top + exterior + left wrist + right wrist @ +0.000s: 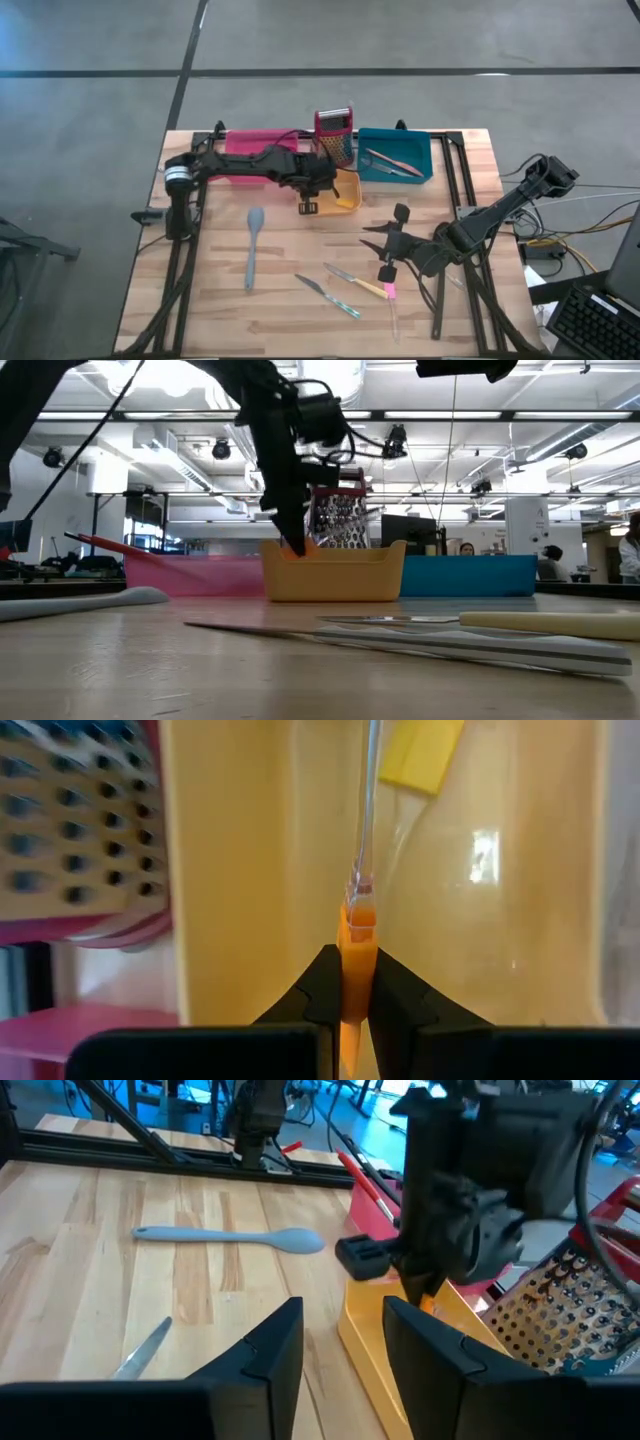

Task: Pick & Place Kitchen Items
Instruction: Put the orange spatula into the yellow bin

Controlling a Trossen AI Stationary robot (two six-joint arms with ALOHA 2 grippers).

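Placement step: left end effector pinches orange-handled utensil inside orange tray; next, release. Right end effector spread, idle.

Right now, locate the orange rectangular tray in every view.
High view: orange rectangular tray at centre, under the left gripper.
Low view: centre.
Left wrist view: fills the frame.
Right wrist view: lower centre-right.
Shared landmark: red box grater beside it.
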